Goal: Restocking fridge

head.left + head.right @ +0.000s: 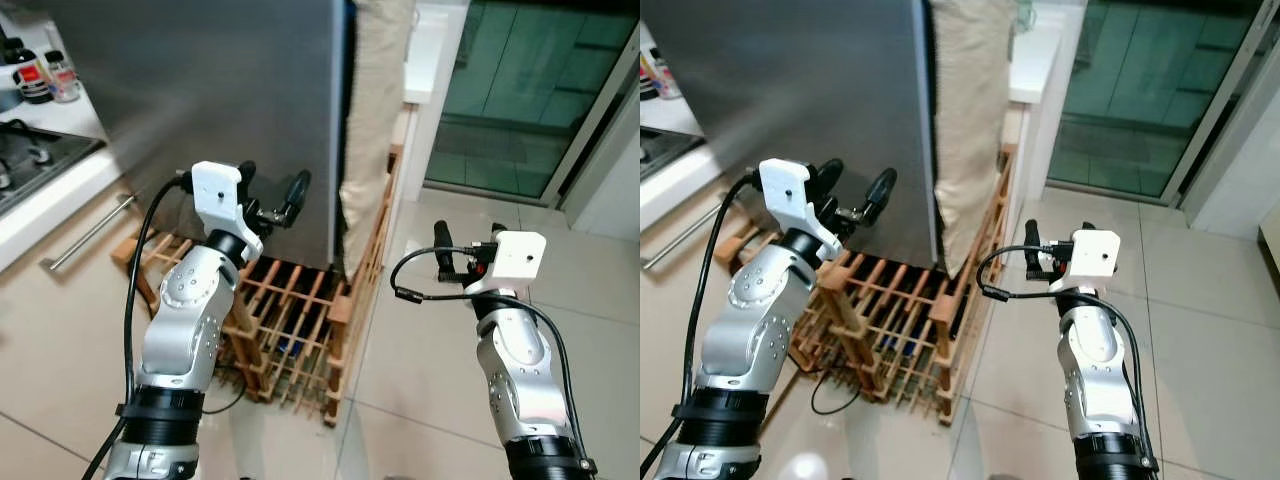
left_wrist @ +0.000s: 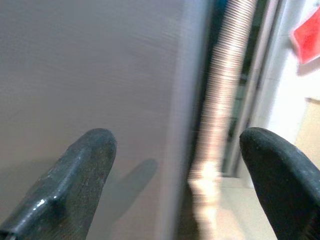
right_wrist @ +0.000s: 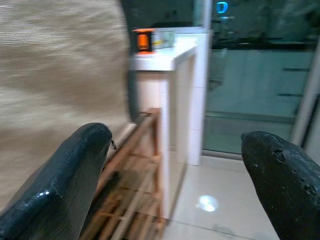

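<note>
Bottles [image 1: 40,72] stand on the counter at far left; the left gripper [image 1: 272,197], fingers spread, hovers just before the grey fridge [image 1: 220,90], near its right edge. A wooden rack [image 1: 300,330] sits below on the floor. The right gripper [image 1: 466,243], also spread, hangs over the tiles [image 1: 440,350], well apart
</note>
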`<state>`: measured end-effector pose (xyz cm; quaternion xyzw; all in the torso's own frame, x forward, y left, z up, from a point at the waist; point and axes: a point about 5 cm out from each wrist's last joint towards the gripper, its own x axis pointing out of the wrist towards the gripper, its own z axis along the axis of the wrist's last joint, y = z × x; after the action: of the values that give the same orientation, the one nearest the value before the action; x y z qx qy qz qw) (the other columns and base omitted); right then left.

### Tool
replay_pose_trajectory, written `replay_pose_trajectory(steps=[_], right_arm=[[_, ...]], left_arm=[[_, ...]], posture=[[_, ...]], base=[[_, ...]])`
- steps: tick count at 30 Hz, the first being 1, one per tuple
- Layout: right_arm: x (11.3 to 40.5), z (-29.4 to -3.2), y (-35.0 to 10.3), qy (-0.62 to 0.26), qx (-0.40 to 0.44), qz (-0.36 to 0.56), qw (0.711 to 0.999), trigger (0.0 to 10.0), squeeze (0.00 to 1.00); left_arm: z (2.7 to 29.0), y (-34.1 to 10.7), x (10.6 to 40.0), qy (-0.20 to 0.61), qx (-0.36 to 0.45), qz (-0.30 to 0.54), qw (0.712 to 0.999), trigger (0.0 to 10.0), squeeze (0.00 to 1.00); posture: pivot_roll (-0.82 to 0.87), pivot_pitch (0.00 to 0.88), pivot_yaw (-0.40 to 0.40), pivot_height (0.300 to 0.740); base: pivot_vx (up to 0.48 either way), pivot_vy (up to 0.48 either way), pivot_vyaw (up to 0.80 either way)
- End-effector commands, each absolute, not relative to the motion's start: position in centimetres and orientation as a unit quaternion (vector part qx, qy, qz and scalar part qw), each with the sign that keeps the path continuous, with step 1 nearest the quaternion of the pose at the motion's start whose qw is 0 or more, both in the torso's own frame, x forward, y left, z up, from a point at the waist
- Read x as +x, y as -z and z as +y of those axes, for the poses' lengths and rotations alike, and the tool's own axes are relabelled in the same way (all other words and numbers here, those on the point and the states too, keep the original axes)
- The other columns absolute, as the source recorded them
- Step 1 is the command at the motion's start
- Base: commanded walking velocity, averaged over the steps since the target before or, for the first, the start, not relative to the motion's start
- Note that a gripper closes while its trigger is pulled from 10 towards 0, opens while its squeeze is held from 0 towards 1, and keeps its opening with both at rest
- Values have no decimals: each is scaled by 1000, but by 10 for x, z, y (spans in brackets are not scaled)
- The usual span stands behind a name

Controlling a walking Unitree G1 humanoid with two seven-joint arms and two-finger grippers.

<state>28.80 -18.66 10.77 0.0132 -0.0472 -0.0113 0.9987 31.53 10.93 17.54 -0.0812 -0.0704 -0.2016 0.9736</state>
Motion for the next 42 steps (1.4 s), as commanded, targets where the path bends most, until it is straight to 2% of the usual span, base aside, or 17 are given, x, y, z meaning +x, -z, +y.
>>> replay_pose_trajectory(steps=[1, 8, 16, 21, 29, 36, 42], right_arm=[[290, -184, -111, 8, 17, -53, 998, 10000, 0], [289, -183, -111, 8, 18, -54, 998, 10000, 0], [288, -184, -111, 10, 17, -55, 998, 10000, 0], [286, -183, -109, 10, 18, -52, 998, 10000, 0], [283, -180, -112, 1, 19, -57, 998, 10000, 0], [276, -183, -110, -1, 12, -52, 999, 10000, 0], [276, -184, -110, 2, 10, -51, 999, 10000, 0]], left_arm=[[112, -179, 323, 184, -70, -64, 978, 10000, 0], [105, -183, 333, 173, -60, -59, 981, 10000, 0], [94, -191, 334, 205, -69, -57, 975, 10000, 0], [68, -195, 340, 219, -66, -48, 972, 10000, 0], [80, -196, 367, 154, -64, -31, 986, 10000, 0], [74, -203, 373, 149, -93, -36, 984, 10000, 0], [62, -212, 371, 180, -107, -47, 977, 10000, 0]], posture=[[-129, 0, 36, 740], [-132, 0, 37, 740], [-141, 0, 43, 740], [-141, 0, 39, 740], [-166, 8, 48, 740], [-182, 11, 46, 740], [-186, 12, 49, 740]], base=[[0, 0, 0], [0, 0, 0], [0, 0, 0], [0, 0, 0], [0, 0, 0], [0, 0, 0], [0, 0, 0]])
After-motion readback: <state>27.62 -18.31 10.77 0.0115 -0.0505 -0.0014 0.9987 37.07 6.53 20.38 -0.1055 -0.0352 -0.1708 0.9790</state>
